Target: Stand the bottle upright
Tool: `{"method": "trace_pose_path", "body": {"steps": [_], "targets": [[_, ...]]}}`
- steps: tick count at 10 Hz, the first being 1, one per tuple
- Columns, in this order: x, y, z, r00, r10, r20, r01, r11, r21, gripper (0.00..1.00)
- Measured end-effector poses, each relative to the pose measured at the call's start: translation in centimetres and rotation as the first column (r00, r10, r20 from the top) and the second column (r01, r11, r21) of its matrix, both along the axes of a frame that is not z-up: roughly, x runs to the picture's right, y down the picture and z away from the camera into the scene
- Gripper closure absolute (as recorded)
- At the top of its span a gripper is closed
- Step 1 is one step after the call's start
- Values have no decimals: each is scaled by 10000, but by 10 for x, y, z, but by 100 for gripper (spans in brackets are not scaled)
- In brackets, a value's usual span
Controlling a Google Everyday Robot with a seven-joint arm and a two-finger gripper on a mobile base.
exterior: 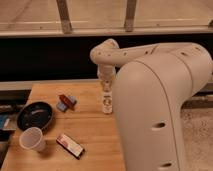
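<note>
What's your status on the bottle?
Gripper right over the bottle. Bottle upright on table. Red-blue items nearby, not touching.

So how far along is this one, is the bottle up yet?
Done: the bottle looks upright, with its base on the table. In hand: the gripper sits right at the bottle's top, and whether it grips the bottle cannot be told. Left: let go if needed and lift the arm clear without tipping the bottle.
</note>
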State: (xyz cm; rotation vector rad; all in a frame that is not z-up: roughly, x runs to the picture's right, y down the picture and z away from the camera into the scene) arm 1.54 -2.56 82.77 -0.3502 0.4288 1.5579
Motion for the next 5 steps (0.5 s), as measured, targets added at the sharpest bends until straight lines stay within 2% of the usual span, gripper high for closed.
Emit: {"method": "trace_pose_path", "body": {"steps": [2,4,5], "targets": [[0,0,0,10000,-9,12,9,10000,51,78],[-3,-5,-3,10000,23,40,-23,9998,219,95],[-5,-6,-3,10000,22,68,-24,9996,272,99]]}}
